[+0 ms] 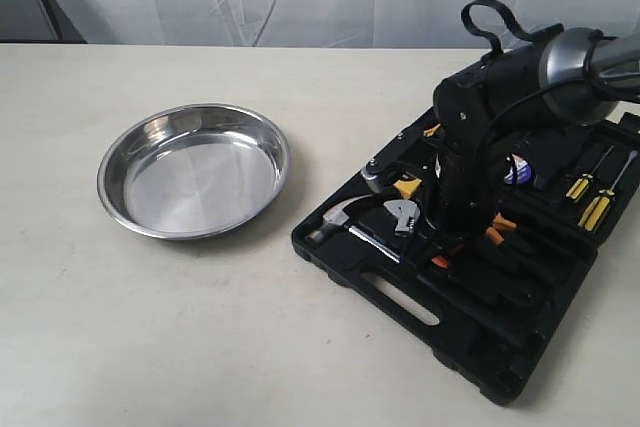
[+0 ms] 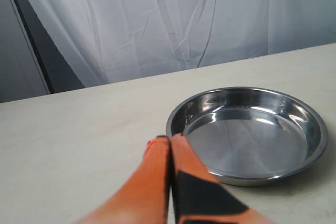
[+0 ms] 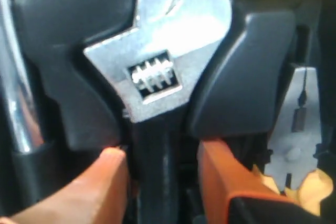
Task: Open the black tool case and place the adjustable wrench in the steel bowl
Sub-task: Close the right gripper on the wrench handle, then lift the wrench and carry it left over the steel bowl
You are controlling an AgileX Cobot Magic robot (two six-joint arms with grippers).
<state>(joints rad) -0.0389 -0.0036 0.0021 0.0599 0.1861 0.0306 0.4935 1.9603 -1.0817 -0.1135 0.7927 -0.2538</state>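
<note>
Right now my right gripper [image 3: 160,166] is down inside the open tool case [image 1: 470,332], and the wrench [image 3: 157,66] lies directly under it in its moulded slot. My 2 orange fingers [image 3: 105,182] sit on either side of its black handle, spread wide enough to straddle it. 1 looks to be at the handle's edge and the other shows a small gap, so I judge I have no hold yet.

The handle runs straight between the fingers, with the silver head just ahead of the tips. That means a plain squeeze across the handle should be all the next move needs.

From the outside camera, the head [image 1: 403,215] pokes out from under my wrist on the bowl's side. The bowl [image 1: 193,169] sits to the left of the case, apart from it and with nothing in it.

My left gripper [image 2: 170,141] is pressed closed on nothing. It is held up well above the table, so the right arm is the one placed for this.
</note>
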